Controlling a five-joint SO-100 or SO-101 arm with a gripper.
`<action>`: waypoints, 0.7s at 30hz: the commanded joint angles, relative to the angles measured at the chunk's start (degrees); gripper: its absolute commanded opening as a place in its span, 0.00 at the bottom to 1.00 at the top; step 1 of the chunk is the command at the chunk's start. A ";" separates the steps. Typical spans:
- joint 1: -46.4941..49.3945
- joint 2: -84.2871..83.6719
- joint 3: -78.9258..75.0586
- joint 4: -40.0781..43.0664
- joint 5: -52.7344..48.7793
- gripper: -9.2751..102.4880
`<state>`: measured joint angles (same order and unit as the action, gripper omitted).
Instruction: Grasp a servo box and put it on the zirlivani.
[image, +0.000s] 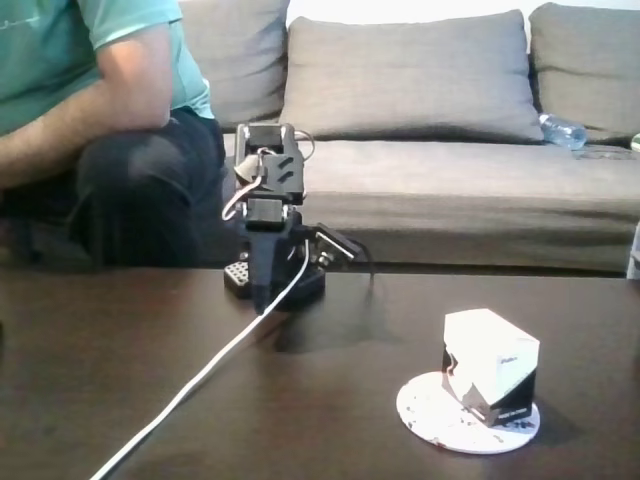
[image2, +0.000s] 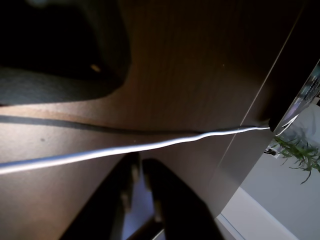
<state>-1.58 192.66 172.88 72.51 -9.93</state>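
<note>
Your small cardboard servo box (image: 492, 366), white on top with a black diagonally split lower part, stands upright on the flat round white speckled zirlivani disc (image: 432, 410), near the front right corner of the tabletop in the fixed view. The box sits toward the disc's right side; bare speckled disc shows to its left and front.

Your tabletop (image: 130, 350) is dark brown wood, glossy, and the box throws a soft shadow on it. A white cable (image: 205, 372) runs from the arm diagonally to the front left edge. Your black arm (image: 268, 215) is folded up at the back edge of the tabletop, well apart from the box.

Behind the table you have a grey fabric sofa (image: 430, 130) with cushions; a clear plastic bottle (image: 563, 131) lies on its seat at the right. A person in a teal shirt and dark trousers (image: 120, 120) sits at the sofa's left end.

The wrist view gives you what the fixed one doesn't: the gripper (image2: 141, 200) from close up, its two dark fingers drawn together with just a narrow slit between them, grasping nothing, above bare tabletop wood. The white cable crosses that view left to right. Past the table edge at right you see pale floor and a green plant (image2: 300, 152).
</note>
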 joint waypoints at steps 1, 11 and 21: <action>0.26 -0.44 -1.32 1.14 -0.09 0.08; 0.26 -0.44 -1.14 0.62 -0.18 0.09; 0.26 -0.44 -1.05 0.53 -0.18 0.08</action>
<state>-1.58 192.66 172.88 72.51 -9.93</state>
